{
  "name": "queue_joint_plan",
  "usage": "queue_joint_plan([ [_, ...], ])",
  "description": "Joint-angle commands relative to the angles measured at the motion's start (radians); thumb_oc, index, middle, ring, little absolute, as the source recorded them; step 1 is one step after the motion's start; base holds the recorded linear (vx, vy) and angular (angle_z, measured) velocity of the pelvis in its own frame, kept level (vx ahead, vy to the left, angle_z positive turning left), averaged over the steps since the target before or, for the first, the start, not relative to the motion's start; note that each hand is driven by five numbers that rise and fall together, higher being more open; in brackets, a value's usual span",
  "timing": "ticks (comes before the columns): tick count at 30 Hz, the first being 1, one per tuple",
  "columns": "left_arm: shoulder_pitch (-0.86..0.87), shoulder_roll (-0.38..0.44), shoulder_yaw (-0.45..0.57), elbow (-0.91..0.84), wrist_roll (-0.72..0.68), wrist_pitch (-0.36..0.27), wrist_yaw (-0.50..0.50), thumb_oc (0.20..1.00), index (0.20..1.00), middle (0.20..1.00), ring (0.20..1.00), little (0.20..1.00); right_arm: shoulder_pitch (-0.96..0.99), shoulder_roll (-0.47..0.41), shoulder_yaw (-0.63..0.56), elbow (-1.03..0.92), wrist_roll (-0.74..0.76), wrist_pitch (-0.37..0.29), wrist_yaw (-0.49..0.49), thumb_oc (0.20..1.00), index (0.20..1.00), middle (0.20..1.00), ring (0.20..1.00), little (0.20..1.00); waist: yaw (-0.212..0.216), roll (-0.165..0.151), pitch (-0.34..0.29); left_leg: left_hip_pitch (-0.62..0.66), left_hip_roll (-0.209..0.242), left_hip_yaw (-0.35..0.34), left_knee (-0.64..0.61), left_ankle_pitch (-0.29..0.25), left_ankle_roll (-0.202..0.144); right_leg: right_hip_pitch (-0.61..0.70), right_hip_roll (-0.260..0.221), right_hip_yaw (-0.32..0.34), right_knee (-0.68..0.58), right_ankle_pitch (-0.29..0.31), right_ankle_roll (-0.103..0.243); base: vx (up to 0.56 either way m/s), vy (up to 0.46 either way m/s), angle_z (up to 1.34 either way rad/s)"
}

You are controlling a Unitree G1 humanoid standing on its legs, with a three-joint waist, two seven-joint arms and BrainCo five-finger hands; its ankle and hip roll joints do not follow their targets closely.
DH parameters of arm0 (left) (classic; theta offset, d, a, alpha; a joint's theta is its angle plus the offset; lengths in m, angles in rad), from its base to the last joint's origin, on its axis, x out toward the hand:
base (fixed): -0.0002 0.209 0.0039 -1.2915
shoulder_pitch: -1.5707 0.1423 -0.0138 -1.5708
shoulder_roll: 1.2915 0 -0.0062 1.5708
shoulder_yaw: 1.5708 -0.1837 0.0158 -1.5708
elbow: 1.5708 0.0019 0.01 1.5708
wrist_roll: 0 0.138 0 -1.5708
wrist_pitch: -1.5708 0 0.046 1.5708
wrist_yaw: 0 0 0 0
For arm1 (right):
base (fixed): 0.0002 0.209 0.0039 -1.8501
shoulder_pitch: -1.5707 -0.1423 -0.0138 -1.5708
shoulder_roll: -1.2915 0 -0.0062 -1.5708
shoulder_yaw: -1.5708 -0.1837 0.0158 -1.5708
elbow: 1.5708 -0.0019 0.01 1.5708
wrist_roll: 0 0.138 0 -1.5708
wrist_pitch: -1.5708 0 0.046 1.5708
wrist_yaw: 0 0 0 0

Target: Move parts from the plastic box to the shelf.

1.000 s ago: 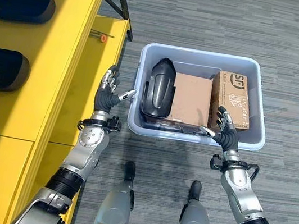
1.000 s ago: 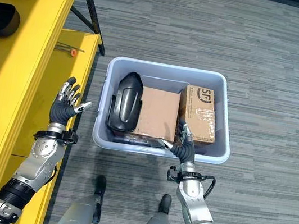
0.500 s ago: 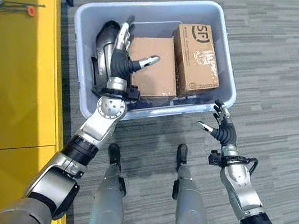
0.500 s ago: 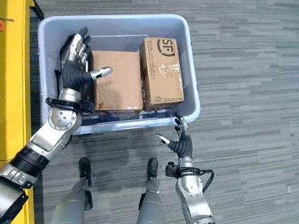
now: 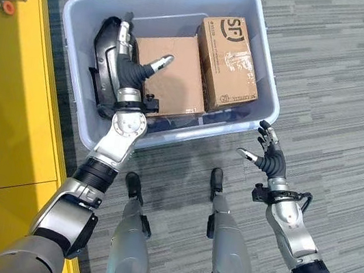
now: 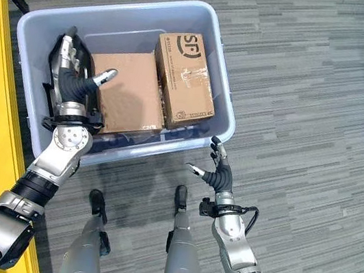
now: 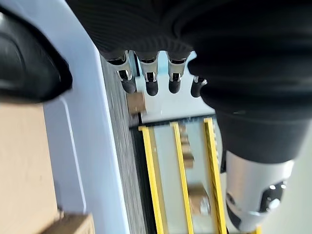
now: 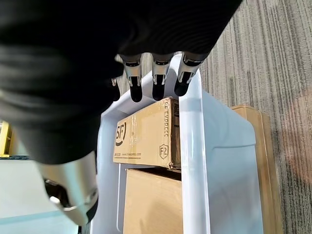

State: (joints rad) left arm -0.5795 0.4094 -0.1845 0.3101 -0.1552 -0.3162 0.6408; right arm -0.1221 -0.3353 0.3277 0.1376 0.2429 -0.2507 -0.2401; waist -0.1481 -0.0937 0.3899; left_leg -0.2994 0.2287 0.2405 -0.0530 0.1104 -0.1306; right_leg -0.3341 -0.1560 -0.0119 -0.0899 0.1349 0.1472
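Observation:
A grey-blue plastic box (image 5: 268, 88) sits on the floor in front of me. Inside lie a black moulded part (image 5: 105, 41) at its left end, a plain cardboard box (image 5: 173, 83) in the middle and a printed cardboard box (image 5: 227, 60) on the right. My left hand (image 5: 127, 69) is open over the black part, fingers straight along it, thumb out over the plain box. My right hand (image 5: 269, 157) hangs open above the carpet, just outside the box's near right corner, holding nothing. The yellow shelf (image 5: 4, 80) stands at the left.
Grey striped carpet (image 5: 343, 79) surrounds the box. A small tool with an orange tip (image 5: 7, 6) lies on the yellow shelf at the far left. The right wrist view looks along the box rim (image 8: 191, 161) at both cardboard boxes.
The camera has swung right, away from the shelf. My left hand moved from beside the box to over the black part inside it. My right hand drew back from the box's near rim.

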Motion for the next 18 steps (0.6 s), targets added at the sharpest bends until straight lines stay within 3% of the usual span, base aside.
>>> queue_joint_plan([
  [1, -0.072, 0.051, 0.033, 0.043, 0.08, -0.017, 0.058, 1.0, 1.0, 1.0, 1.0, 1.0, -0.025, -0.027, -0.022, -0.082, -0.013, -0.08, -0.024, 1.0, 1.0, 1.0, 1.0, 1.0, 0.006, -0.032, 0.009, -0.006, 0.085, -0.023, 0.092, -0.01, -0.042, 0.049, -0.111, -0.06, 0.088, -0.01, 0.075, 0.0, 0.0, 0.0],
  [10, -0.111, 0.061, 0.019, 0.153, 0.103, 0.012, 0.099, 1.0, 1.0, 1.0, 1.0, 1.0, -0.018, -0.041, -0.018, -0.092, -0.014, -0.09, -0.033, 1.0, 1.0, 1.0, 1.0, 1.0, -0.007, -0.045, 0.04, -0.034, 0.08, -0.023, 0.095, -0.012, -0.041, 0.026, -0.112, -0.062, 0.084, -0.008, 0.072, -0.01, 0.0, -0.01],
  [17, -0.192, 0.089, -0.032, 0.32, 0.047, 0.033, 0.048, 1.0, 1.0, 1.0, 1.0, 1.0, -0.023, -0.052, 0.0, -0.09, -0.007, -0.092, -0.028, 1.0, 1.0, 1.0, 1.0, 1.0, -0.029, -0.059, 0.064, -0.069, 0.084, -0.017, 0.112, -0.009, -0.044, -0.013, -0.103, -0.048, 0.088, 0.001, 0.07, -0.03, 0.004, -0.02],
  [18, -0.229, 0.095, -0.05, 0.408, 0.022, 0.046, 0.022, 1.0, 1.0, 1.0, 1.0, 1.0, -0.029, -0.057, 0.012, -0.088, -0.008, -0.089, -0.025, 1.0, 1.0, 1.0, 1.0, 1.0, -0.039, -0.062, 0.067, -0.06, 0.087, -0.018, 0.111, -0.031, -0.055, -0.01, -0.098, -0.043, 0.085, -0.01, 0.076, 0.03, 0.029, -0.1],
])
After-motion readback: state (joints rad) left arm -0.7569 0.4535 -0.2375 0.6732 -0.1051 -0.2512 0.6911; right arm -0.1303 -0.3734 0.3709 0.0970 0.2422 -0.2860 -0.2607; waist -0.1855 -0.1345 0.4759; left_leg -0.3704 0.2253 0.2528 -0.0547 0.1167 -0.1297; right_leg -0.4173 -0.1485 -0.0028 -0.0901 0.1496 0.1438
